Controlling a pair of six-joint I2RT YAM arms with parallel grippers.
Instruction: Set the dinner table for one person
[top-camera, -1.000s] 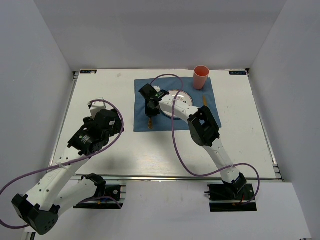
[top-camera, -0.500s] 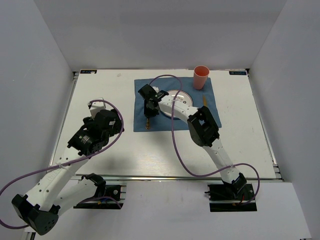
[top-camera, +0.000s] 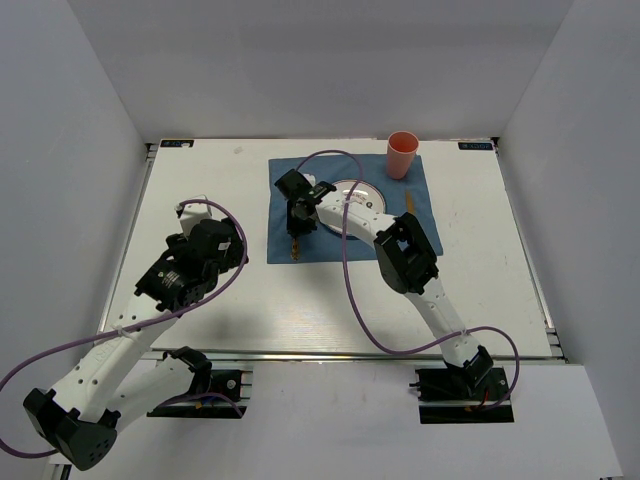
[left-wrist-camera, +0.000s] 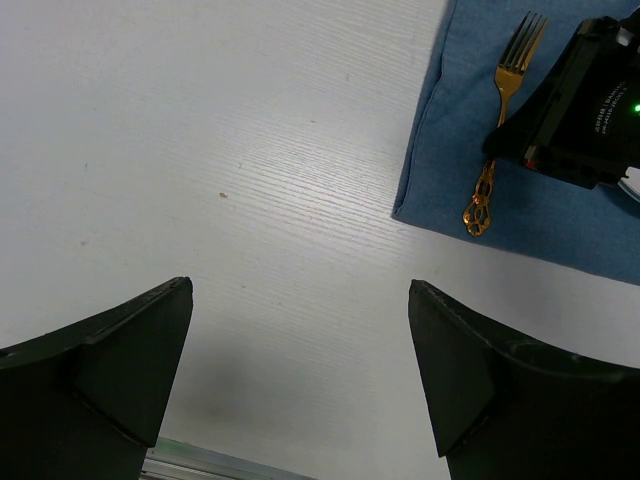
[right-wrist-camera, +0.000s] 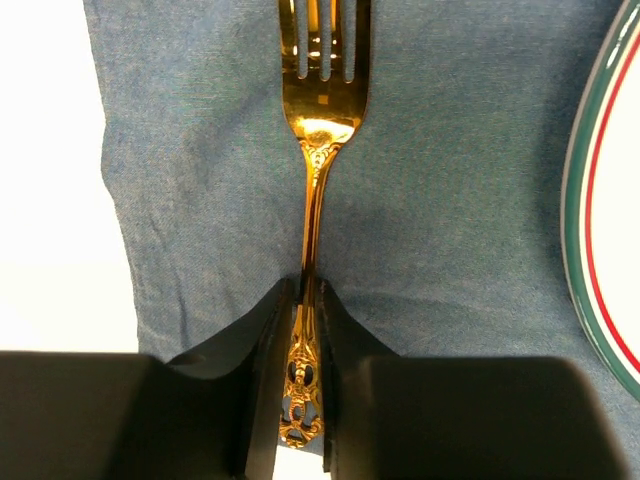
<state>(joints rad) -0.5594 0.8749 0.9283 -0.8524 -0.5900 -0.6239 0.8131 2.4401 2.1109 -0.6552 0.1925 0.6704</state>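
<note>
A gold fork lies flat on the left part of the blue placemat, tines pointing away from the arms. My right gripper is down on the mat with its jaws close against both sides of the fork's ornate handle. From above, only the handle's end shows below that gripper. The left wrist view shows the fork and the right gripper's black body. My left gripper hangs wide open over the bare dinner table, holding nothing.
A white plate with a green and red rim sits mid-mat, partly under the right arm. A pink cup stands at the mat's far right corner. A gold knife lies right of the plate. White walls enclose the table.
The fork's handle end has shifted slightly left on the mat with the right gripper. The left arm has not moved.
</note>
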